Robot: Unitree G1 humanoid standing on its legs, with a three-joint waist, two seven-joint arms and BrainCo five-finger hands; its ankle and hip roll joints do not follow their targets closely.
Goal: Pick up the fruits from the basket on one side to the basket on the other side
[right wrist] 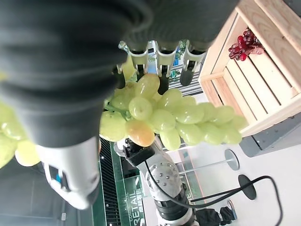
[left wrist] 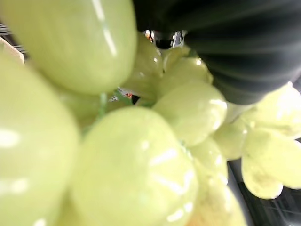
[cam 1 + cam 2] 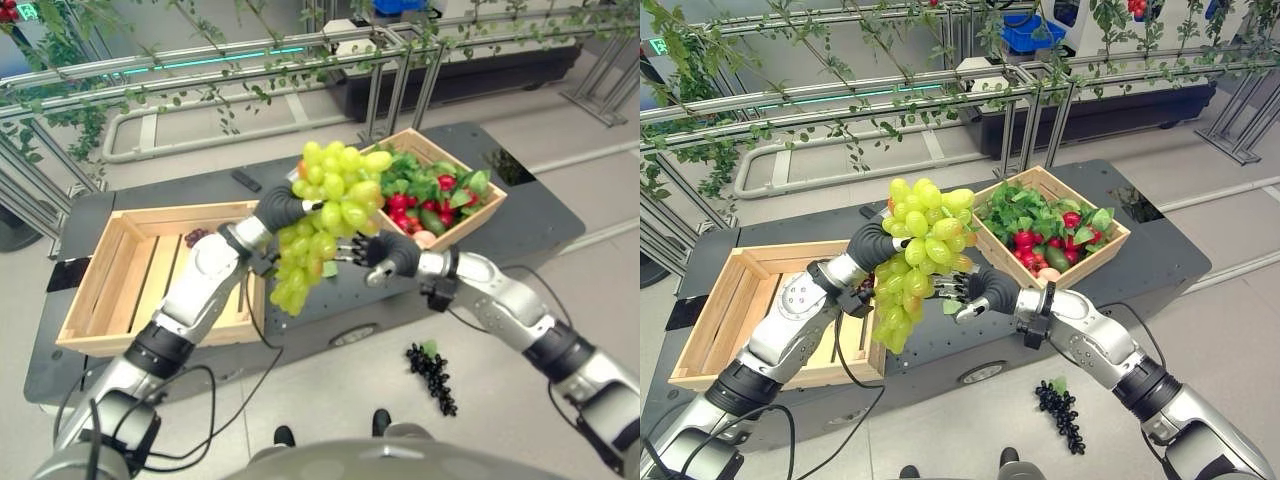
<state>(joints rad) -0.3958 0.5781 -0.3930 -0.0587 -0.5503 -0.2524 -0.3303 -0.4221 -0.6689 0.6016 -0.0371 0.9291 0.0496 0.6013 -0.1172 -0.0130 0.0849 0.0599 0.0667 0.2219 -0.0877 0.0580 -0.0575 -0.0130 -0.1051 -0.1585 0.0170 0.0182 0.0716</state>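
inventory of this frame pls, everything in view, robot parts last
green grape bunch: 1, yellow-green, in the air between the two crates, both hands at it
dark grape bunch: 1, black, on the floor in front of the platform
red grape bunch: 1, dark red, in the left crate
left crate: 1, pale wood, on the platform's left
right crate: 1, pale wood, on the platform's right, full of red and green produce
platform: 1, dark grey
left hand: dark cover, against the bunch, fingers hidden
right hand: fingers at the bunch's side
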